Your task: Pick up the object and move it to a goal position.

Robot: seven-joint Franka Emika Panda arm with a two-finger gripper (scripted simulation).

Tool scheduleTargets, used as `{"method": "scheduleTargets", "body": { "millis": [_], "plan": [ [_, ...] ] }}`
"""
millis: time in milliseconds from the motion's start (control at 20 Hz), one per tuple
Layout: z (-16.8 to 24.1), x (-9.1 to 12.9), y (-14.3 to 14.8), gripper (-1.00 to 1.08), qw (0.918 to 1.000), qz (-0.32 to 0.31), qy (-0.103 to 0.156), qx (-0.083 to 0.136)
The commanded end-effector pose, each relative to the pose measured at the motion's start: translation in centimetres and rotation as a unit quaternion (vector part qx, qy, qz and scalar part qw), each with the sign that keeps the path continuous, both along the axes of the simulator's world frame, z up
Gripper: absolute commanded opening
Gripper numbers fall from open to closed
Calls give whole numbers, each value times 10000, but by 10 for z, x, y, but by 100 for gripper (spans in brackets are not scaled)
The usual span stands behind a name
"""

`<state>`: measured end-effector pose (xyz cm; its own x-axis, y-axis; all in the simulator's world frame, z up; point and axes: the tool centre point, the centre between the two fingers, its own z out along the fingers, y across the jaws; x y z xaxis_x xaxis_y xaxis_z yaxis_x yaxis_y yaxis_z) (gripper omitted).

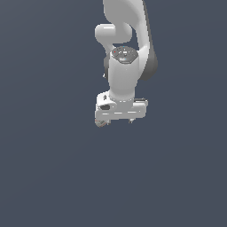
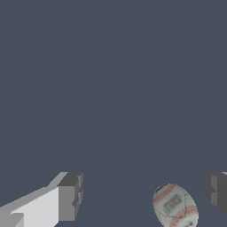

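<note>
In the wrist view the whitish ball with reddish stitching (image 2: 175, 206) lies on the dark grey floor between my two fingers. My gripper (image 2: 144, 194) is open and empty. One fingertip (image 2: 71, 197) stands well clear of the ball, and the other (image 2: 216, 194) is closer to it, with a gap still showing. In the exterior view my gripper (image 1: 116, 121) hangs below the white hand (image 1: 120, 110) and is mostly hidden by it. A small part of the ball (image 1: 101, 123) peeks out under the hand's edge at the exterior view's left.
The white arm (image 1: 126, 53) comes down from the top of the exterior view. Only the flat dark grey floor (image 1: 53, 168) lies around it.
</note>
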<state>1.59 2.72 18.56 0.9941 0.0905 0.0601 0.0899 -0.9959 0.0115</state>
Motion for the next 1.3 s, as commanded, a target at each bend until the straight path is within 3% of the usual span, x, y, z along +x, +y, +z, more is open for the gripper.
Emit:
{"method": "scheduleTargets", "body": {
  "millis": [0, 850, 1250],
  "plan": [
    [0, 0, 0, 100, 10000, 0, 0, 0],
    [13, 3, -5, 100, 9997, -184, -107, 130],
    [4, -3, -12, 100, 9979, -622, -68, 156]
  ]
}}
